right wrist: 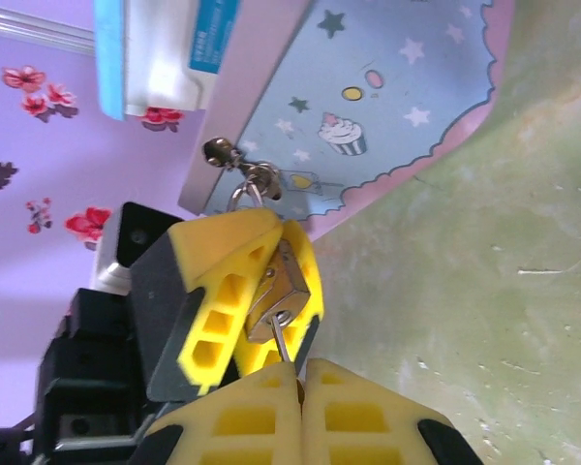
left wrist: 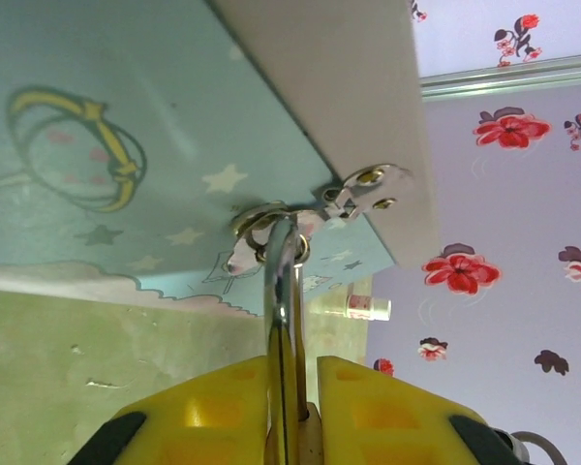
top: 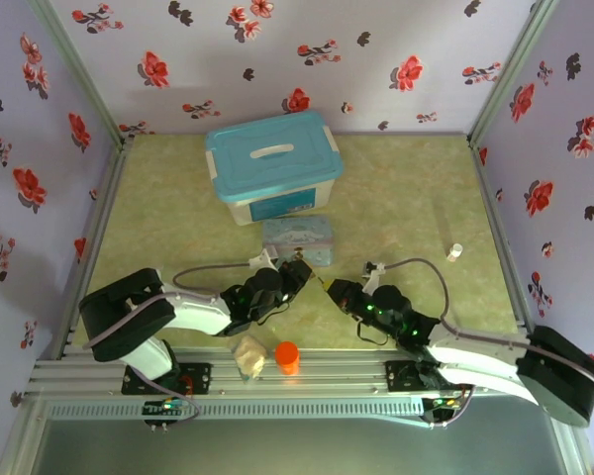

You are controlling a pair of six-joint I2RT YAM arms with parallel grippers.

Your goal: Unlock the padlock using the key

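while the left gripper (left wrist: 292, 392) sits clamped almost shut on the padlock (right wrist: 276, 298), we note the lock hangs at the hasp (left wrist: 363, 192) of the pale-blue tin (left wrist: 174, 77), with its silvery shackle (left wrist: 283, 276) threaded through the ring. right gripper (right wrist: 300, 402) is fully closed on the key (right wrist: 284, 346). the thin shaft runs from that grip straight up to the end face of the brass body. its tip looks seated in the keyhole, though we cannot tell how deep. done, by our reading: lock steadied, key in hand, key brought to the slot. left to do: the turn, then freeing the shackle. we see no sign it has popped.
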